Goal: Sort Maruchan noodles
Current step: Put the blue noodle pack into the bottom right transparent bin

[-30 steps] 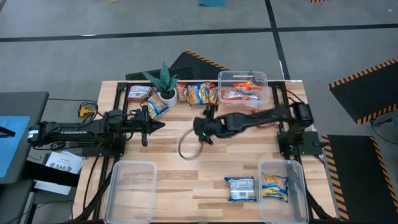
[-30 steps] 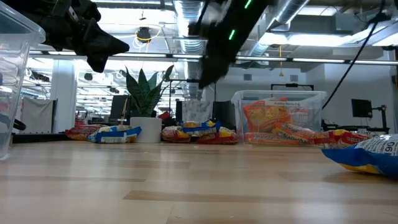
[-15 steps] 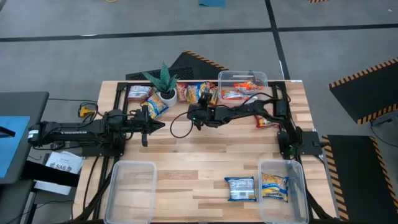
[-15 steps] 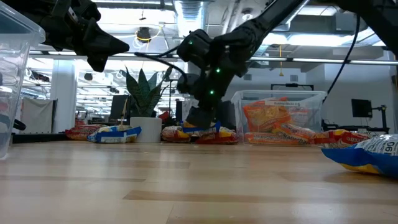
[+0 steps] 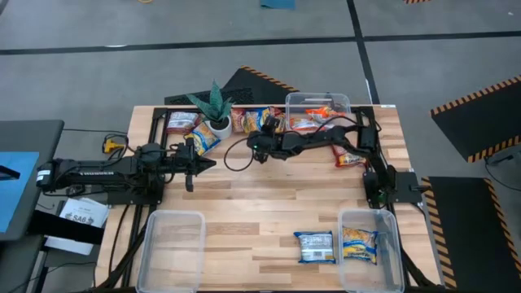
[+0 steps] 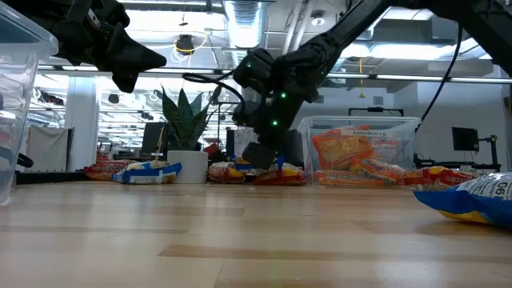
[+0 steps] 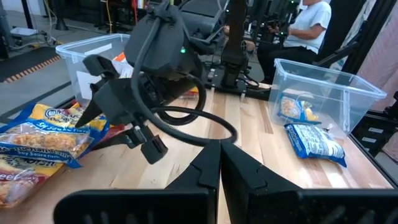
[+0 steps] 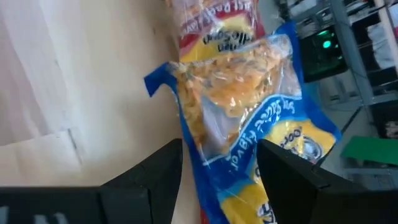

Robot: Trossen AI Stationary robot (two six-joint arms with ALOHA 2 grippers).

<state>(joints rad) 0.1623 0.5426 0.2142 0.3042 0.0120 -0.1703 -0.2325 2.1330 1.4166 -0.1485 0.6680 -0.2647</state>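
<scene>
While my right gripper (image 8: 217, 165) hangs spread over a crinkly blue-yellow packet (image 8: 249, 118), my left gripper (image 7: 219, 163) waits pinched shut.

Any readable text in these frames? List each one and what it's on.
"TROSSEN": faint white lettering on the left arm.
"90": blue noodle packet, low view, cut off by the picture's edge.
Blue-yellow packet under the open right gripper: "Sauce Flavor".
Paper sheet beside the table: "SA6".
Red packets in the far bin: unreadable.
</scene>
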